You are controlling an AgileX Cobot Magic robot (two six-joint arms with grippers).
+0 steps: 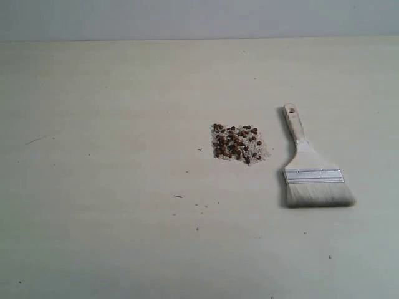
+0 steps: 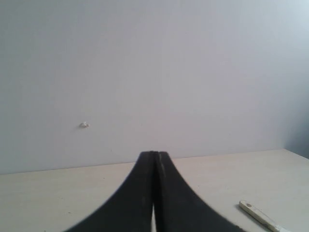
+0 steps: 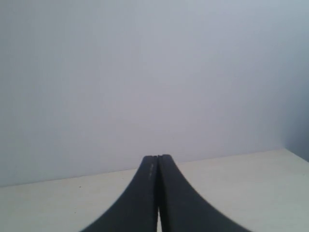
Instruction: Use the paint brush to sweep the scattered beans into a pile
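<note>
1. We see the beans (image 1: 238, 144) lying in a small, roughly square patch near the middle of the table (image 1: 93, 187): dark reddish-brown pellets mixed with pale grit
2. The paint brush (image 1: 310, 168) lies flat on the table just to the right of the beans in the exterior view, near them but not touching
3. Its cream handle, with the hole at the end, points toward the top of that view, its pale bristles point toward the bottom, and the silver band sits between them
4. The left gripper (image 2: 154, 153) has its two black fingers pressed together, only a hairline seam between them, and nothing is pinched there
5. It hangs above the table and faces a plain pale wall (image 2: 145, 72)
6. In the left wrist view we also make out the end of the brush handle on the table, clear of the fingers
7. The right gripper (image 3: 158, 157) is likewise pressed tight, tip against tip, with nothing in its grasp, above the table and facing the same kind of wall
8. A few thin dark specks (image 1: 177, 197) lie on the table below the beans in the exterior view, apart from the patch
9. We note a small white mark (image 2: 84, 124) on the wall in the left wrist view
</note>
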